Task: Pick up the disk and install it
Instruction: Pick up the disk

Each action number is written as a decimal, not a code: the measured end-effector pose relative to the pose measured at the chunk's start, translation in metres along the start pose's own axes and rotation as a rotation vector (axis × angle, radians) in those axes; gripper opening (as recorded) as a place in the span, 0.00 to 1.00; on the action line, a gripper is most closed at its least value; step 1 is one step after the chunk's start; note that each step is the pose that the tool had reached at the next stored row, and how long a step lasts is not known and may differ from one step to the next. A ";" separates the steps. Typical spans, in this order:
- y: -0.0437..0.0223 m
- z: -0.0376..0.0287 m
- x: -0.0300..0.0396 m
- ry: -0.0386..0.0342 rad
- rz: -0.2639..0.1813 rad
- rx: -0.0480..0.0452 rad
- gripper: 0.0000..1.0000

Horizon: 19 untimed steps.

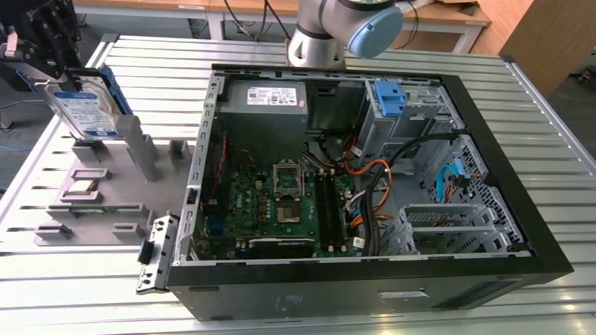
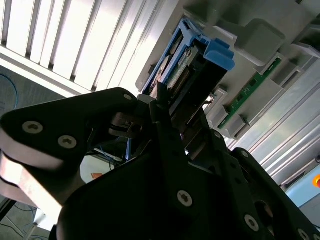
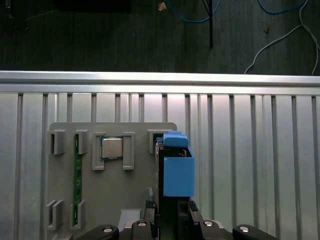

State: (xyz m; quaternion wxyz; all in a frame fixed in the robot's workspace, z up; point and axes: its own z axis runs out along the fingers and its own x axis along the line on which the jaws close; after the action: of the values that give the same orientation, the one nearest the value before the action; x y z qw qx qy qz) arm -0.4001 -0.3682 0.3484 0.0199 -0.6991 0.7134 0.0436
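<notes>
- Exterior view: open computer case (image 1: pixel 549 265) on table (image 1: pixel 93 307); grey parts tray (image 1: pixel 116 187) beside it.
- Claw (image 1: pixel 47 78) clamped on disk (image 1: pixel 88 105), held upright just over tray, at exterior view's left, outside case.

The disk (image 1: pixel 86 105) is silver metal, framed in smooth blue plastic. The gripper (image 2: pixel 167 107) is matt black with bright metal screw heads. The table (image 1: pixel 84 307) is ribbed metal with a dull sheen. The tray (image 1: pixel 112 187) looks like matt grey plastic. The case (image 1: pixel 373 296) is matt black outside and bare metal inside.
</notes>
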 end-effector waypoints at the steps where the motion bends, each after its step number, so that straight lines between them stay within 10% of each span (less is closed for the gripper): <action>1: 0.0000 -0.0001 0.0000 0.0001 0.000 -0.0001 0.35; 11: 0.0000 -0.0017 -0.0002 0.0003 0.000 -0.0005 0.35; 19: 0.0007 -0.0191 -0.0017 0.0001 0.000 -0.0001 0.35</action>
State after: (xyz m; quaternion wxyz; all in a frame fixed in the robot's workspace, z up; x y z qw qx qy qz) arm -0.4001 -0.3683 0.3676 0.0198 -0.6991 0.7134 0.0436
